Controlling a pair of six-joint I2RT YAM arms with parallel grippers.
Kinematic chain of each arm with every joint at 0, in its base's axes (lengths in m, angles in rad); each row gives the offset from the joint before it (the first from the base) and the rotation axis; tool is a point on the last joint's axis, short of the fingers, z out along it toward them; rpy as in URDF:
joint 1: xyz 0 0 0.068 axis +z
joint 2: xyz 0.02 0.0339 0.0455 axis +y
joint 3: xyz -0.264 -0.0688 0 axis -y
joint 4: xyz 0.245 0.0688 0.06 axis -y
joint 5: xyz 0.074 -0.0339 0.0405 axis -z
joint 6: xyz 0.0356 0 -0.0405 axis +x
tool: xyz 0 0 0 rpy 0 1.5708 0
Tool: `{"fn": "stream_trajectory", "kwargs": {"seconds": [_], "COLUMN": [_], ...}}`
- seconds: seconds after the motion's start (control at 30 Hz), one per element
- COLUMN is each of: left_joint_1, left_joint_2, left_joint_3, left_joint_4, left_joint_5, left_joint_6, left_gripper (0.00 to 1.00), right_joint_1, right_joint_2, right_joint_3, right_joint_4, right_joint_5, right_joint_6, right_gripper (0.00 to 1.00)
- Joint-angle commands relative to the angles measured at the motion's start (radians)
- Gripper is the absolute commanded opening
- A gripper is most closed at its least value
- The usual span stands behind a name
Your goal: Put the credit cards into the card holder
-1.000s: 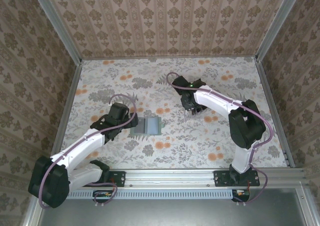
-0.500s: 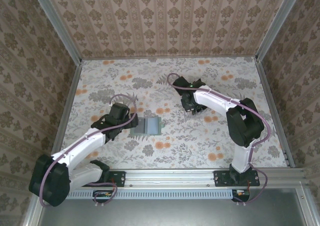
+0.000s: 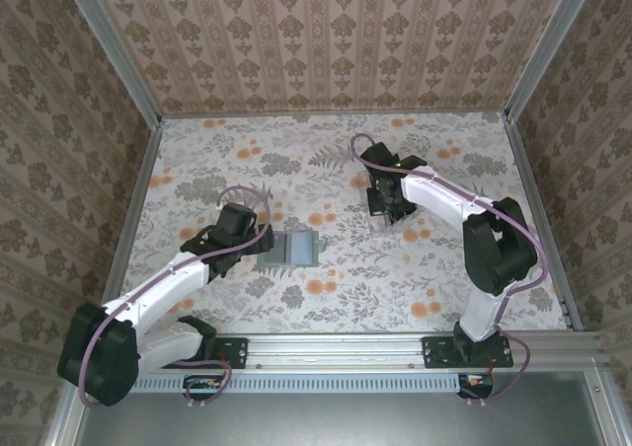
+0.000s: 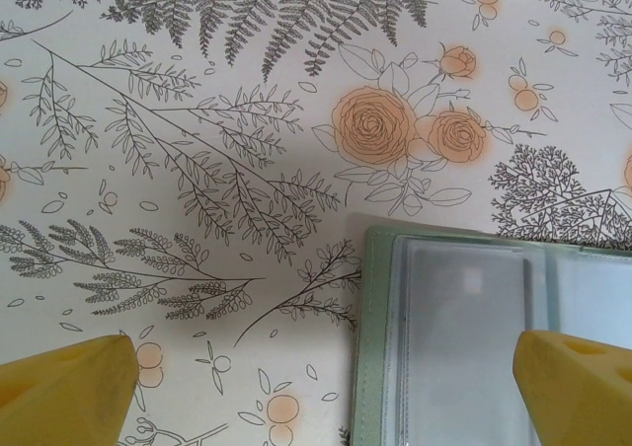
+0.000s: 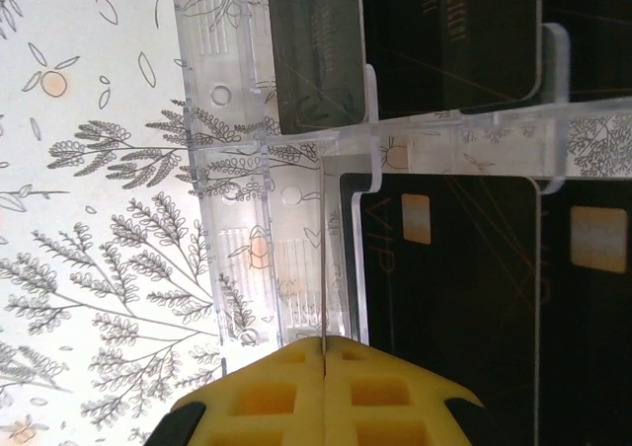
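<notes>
Yellow pads (image 5: 267, 397) of my right gripper (image 5: 324, 352) are pressing flat together. A thin line is running out of the seam between them, which I am reading as one credit card (image 5: 324, 298) pinched edge-on. Its plane is pointing straight away from the fingers, along a wall of the clear rack (image 5: 296, 140). I cannot tell how its long axis is lying. The other credit cards (image 5: 454, 298) are sitting black and glossy in the rack's slots just beside it.

To do this step well, I am judging that I should lift straight along the card's own plane, so it is not scraping the acrylic dividers or twisting in the pinch.

Well apart across the flowered table (image 3: 326, 298), the card holder (image 3: 292, 250) is lying open and flat, pockets facing up. Its long axis is running left to right in the overhead view.

My left gripper (image 4: 318, 387) is hanging wide open over the holder's left edge (image 4: 380, 347), one fingertip over it and one over bare table.
</notes>
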Motion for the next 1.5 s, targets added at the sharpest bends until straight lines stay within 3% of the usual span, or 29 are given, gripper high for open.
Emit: {"fn": "stream_trajectory", "kwargs": {"seconds": [0.0,0.2,0.4,0.57,0.77,1.03,1.47], "left_joint_1": [0.002,0.002,0.0,-0.001,-0.003,-0.004,-0.003], "left_joint_2": [0.007,0.007,0.004,-0.002,-0.01,-0.03,-0.02], "left_joint_3": [0.002,0.005,0.005,0.008,0.012,0.01,0.014], "left_joint_4": [-0.014,-0.022,-0.025,-0.043,-0.052,-0.064,-0.06], "left_joint_5": [0.003,-0.009,-0.025,-0.065,-0.087,-0.096,-0.087], "left_joint_6": [0.003,-0.002,-0.019,-0.046,-0.049,-0.049,-0.045], "left_gripper": [1.0,1.0,1.0,1.0,1.0,1.0,1.0], "right_joint_1": [-0.003,0.012,0.151,0.33,0.457,0.512,0.519], "right_joint_2": [-0.08,-0.211,-0.256,-0.164,-0.008,0.096,0.129], "right_joint_3": [-0.002,-0.035,-0.112,-0.143,-0.116,-0.11,-0.138], "right_joint_4": [0.007,0.07,0.218,0.423,0.554,0.62,0.578], "right_joint_5": [-0.075,-0.177,-0.212,-0.156,-0.074,-0.01,-0.002], "right_joint_6": [0.028,0.104,0.245,0.39,0.508,0.596,0.59], "right_gripper": [0.0,0.0,0.0,0.0,0.0,0.0,0.0]}}
